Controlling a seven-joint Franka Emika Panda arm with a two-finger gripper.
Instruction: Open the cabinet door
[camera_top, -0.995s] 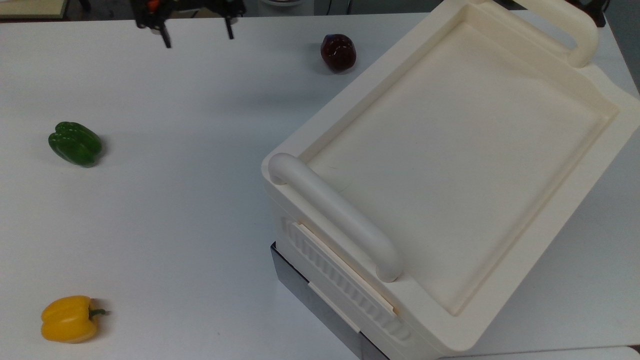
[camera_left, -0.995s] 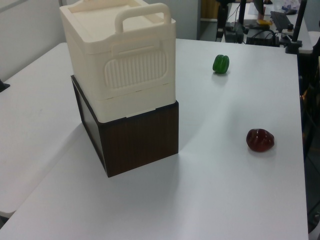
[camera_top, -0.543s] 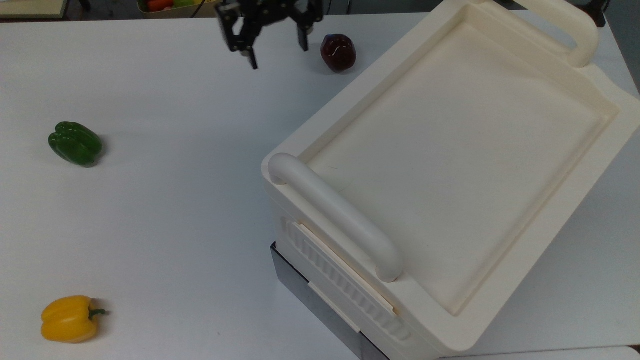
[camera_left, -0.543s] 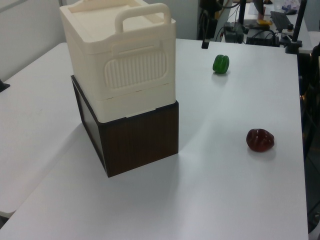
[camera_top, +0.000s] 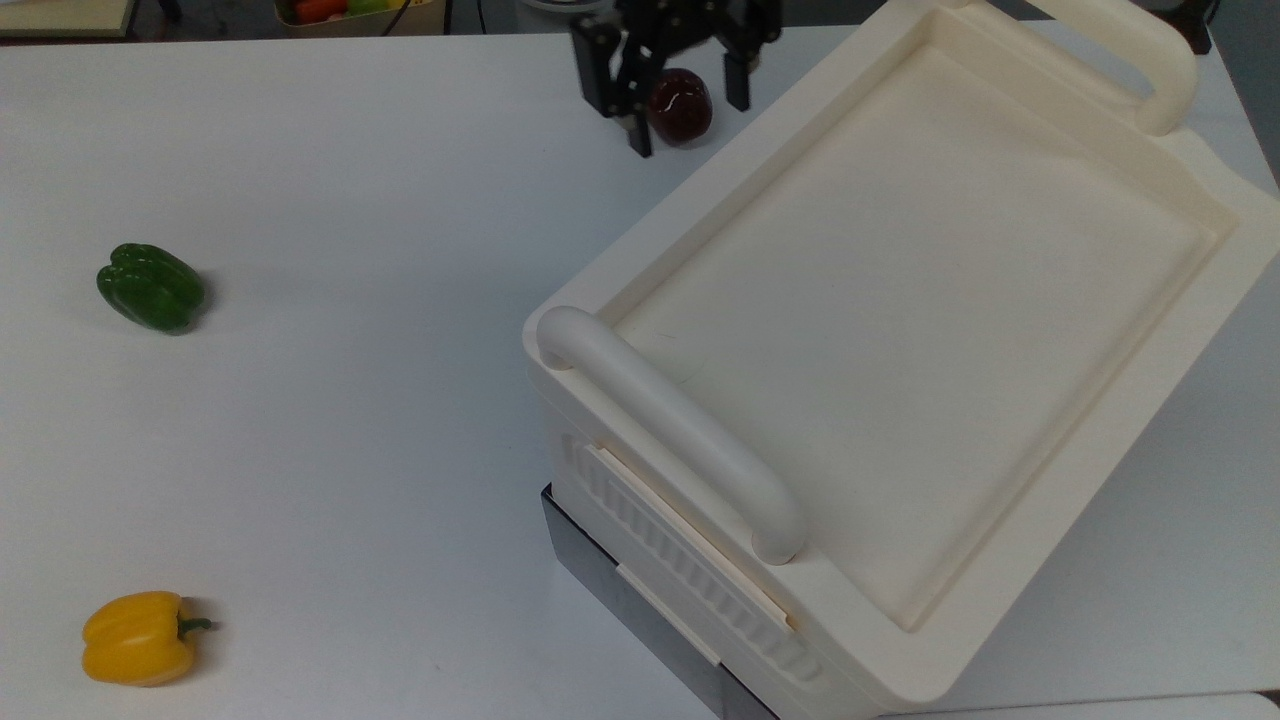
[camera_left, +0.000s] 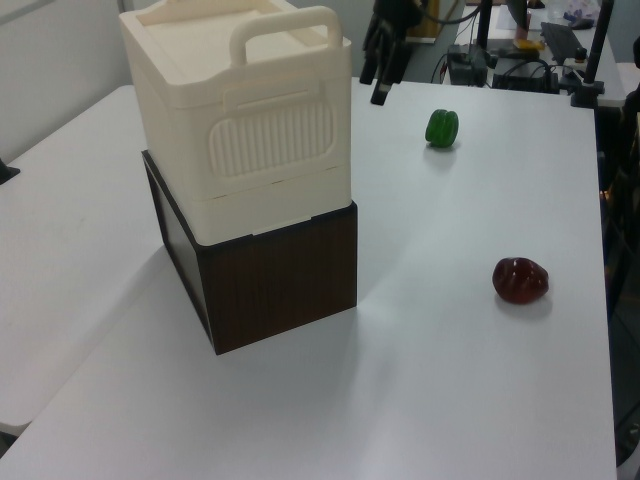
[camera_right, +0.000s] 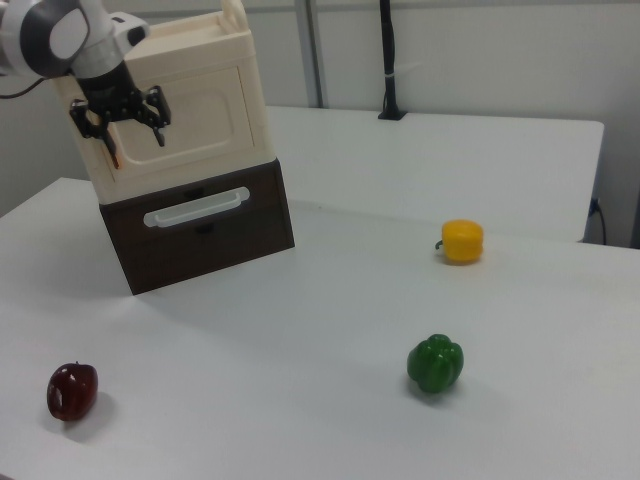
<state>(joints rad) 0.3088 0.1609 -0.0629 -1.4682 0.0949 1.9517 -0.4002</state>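
The cabinet (camera_top: 900, 330) is a big cream box w/ a recessed flat top and 2 rounded bar handles (camera_top: 672, 432), sitting on a dark brown wood-grain base (camera_left: 275, 275); the whole stack stands on a white table (camera_top: 350, 400). In the right view the cabinet door (camera_right: 195, 108) is the cream panel on the front face, above the base's drawer w/ a pale bar pull (camera_right: 195, 211); the door lies flat against the cabinet, closed. The gripper (camera_right: 130, 135) hangs in front of that door in the right view, toward the right view's left side of the panel, fingers pointing down and spread apart, released, holding nothing; I can't tell whether it touches the door. In the top view the gripper (camera_top: 690, 110) is at the far edge, just beside the cabinet's far-left corner, w/ the dark red apple (camera_top: 680, 105) seen between its 2 fingers but lower down on the table. In the left view the gripper (camera_left: 385, 75) is just past the cabinet's far side, above the table. A green pepper (camera_top: 150, 286) lies well apart at the top view's left, and a yellow pepper (camera_top: 138, 638) sits near the top view's bottom-left corner.
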